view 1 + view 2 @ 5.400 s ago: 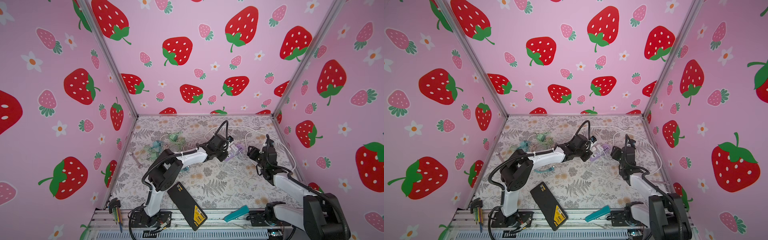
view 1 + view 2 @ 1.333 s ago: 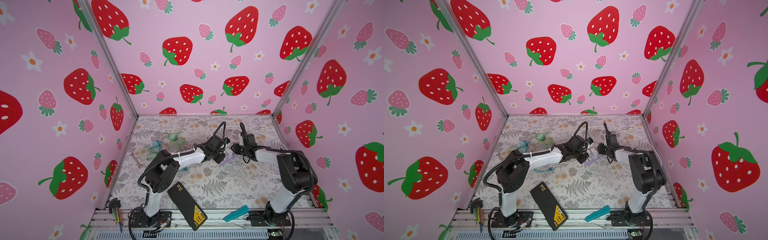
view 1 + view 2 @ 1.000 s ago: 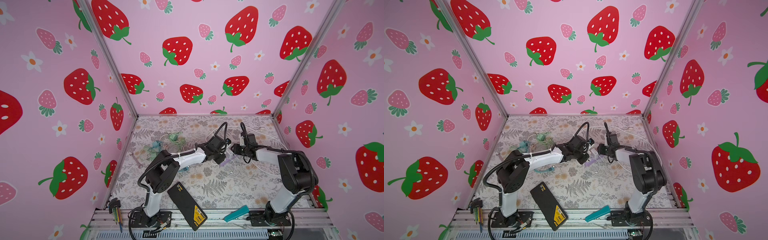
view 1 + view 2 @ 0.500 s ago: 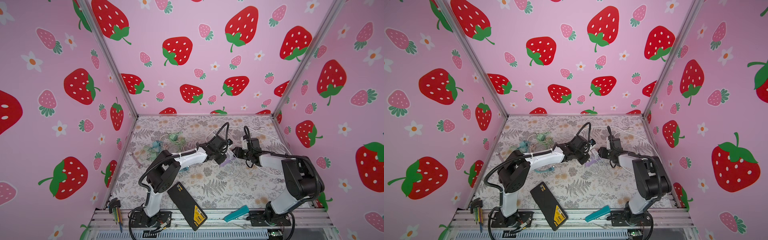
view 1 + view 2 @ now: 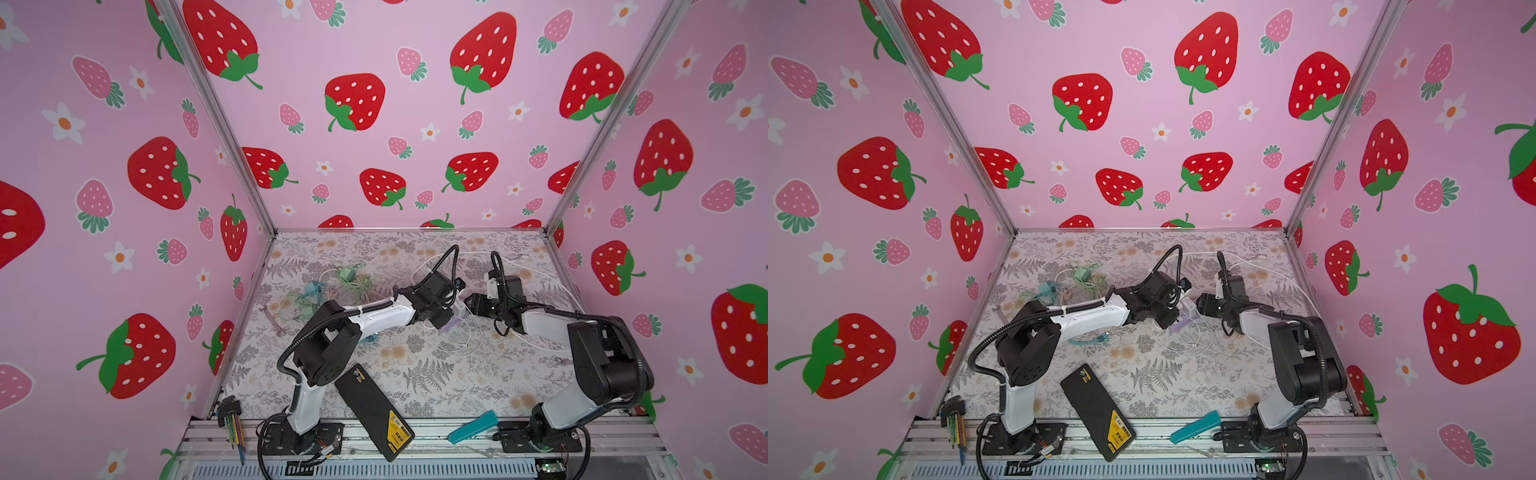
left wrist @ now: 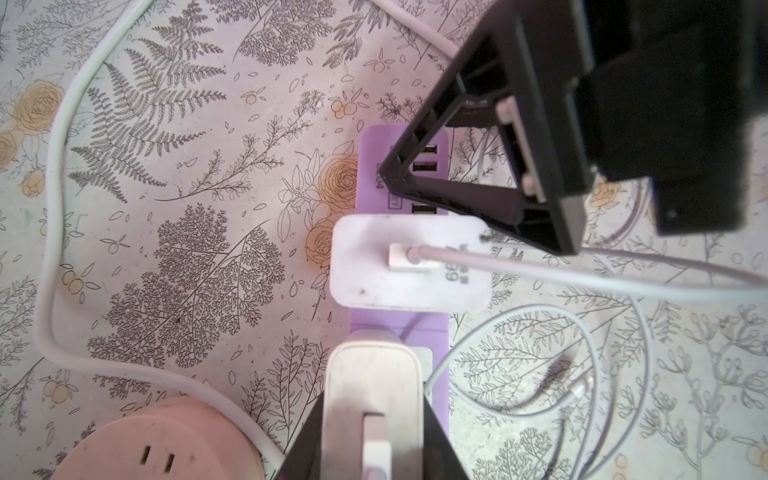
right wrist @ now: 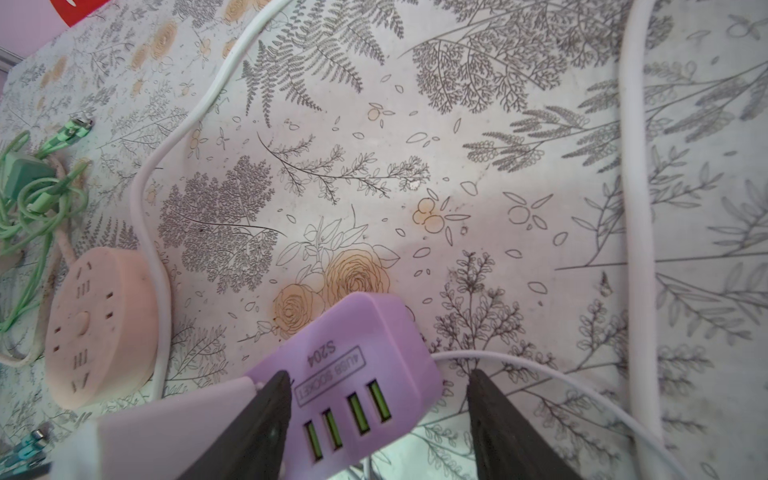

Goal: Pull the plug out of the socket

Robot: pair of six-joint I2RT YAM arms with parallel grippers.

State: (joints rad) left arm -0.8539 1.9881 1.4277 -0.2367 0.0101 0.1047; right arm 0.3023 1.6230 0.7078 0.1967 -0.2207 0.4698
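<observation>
Floral-print counter point(image 7: 498, 166) inside a pink booth papered with strawberries.

Near the middle of the counter in both top views, between the two arms: a purple socket point(image 7: 353, 332), a short strip. Printed on its top face, in a box, "4USB SOCKET", and beside that "S204". Below the print, four USB ports point(image 7: 349, 419) in a row, glowing green.

Left claw point(image 6: 372, 419): closed tight on a white plug point(image 6: 370, 374) that stands over one end of the socket. Cannot tell whether still fully seated.

Further along the same strip, a second plug point(image 6: 409, 262), white and square, with a thin white cable running out of its top. Small grey print on it, partly under the cable and not legible in full.

Right claw point(image 7: 378, 374): partly open, straddling the USB end of the socket. One finger right beside the purple side, a clear gap at the other. Gripping nothing.

Just beside the strip, a round pink outlet point(image 7: 95, 328) with a thick white cord point(image 7: 145, 199) curving round it. Beyond that, tangled green cables point(image 7: 37, 195).

At the front edge, a black case point(image 5: 374, 411) with a yellow label, lettering too small to read, and a teal tool point(image 5: 473, 426).
</observation>
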